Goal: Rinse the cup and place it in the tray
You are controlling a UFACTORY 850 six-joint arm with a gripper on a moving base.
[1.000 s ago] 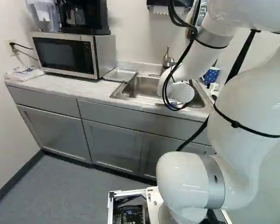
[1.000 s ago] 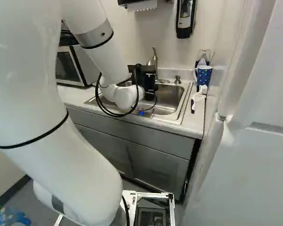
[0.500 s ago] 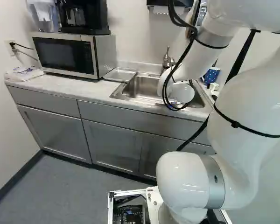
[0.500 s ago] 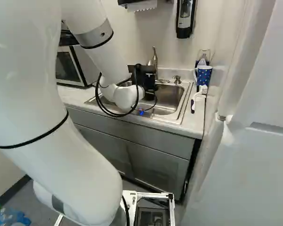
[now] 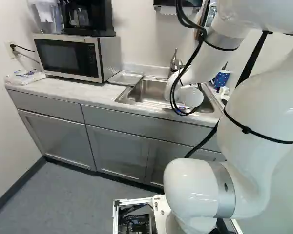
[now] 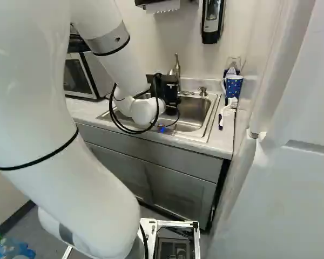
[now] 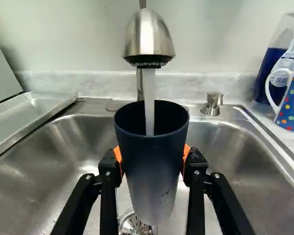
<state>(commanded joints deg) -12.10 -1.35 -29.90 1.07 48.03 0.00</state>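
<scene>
Cup point(image 7: 152, 169) mouth up, axis approx. vert.

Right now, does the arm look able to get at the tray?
Probably yes: the tray lies right beside the sink, and nothing visible stands between it and the cup in the fingers.

Cup point(image 7: 152, 171) under faucet point(image 7: 149, 39), over sink point(image 7: 245, 166); tray point(image 7: 32, 112) left, mug point(image 7: 293, 100) right.

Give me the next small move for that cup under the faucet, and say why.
Probably tip the cup to pour it out into the sink: the fingers grip it from both sides, roughly upright, and water from the faucet runs into its mouth, so it likely holds some.
</scene>
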